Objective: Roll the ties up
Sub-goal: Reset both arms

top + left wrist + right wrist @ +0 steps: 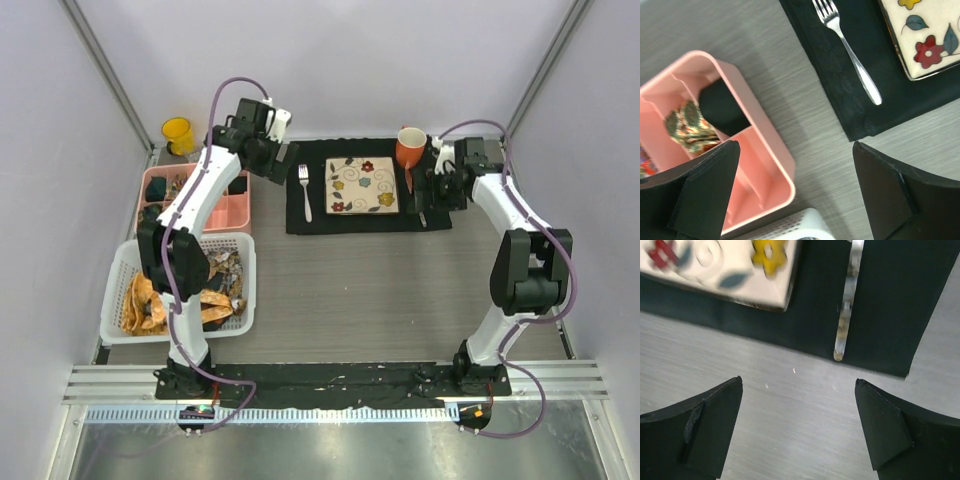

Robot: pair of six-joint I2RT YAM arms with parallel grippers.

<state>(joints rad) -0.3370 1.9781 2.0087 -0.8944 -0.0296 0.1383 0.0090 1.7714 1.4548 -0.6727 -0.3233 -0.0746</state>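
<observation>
Beside pink tray, in white basket: loose ties, soft, light, slippery; pinch one near its narrow end. Your left gripper over tray corner, right gripper well apart; both spread, empty.

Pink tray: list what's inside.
A rolled patterned tie and a dark roll beside it show; the next compartment looks empty. A finger of the left gripper covers part of the pink tray.
</observation>
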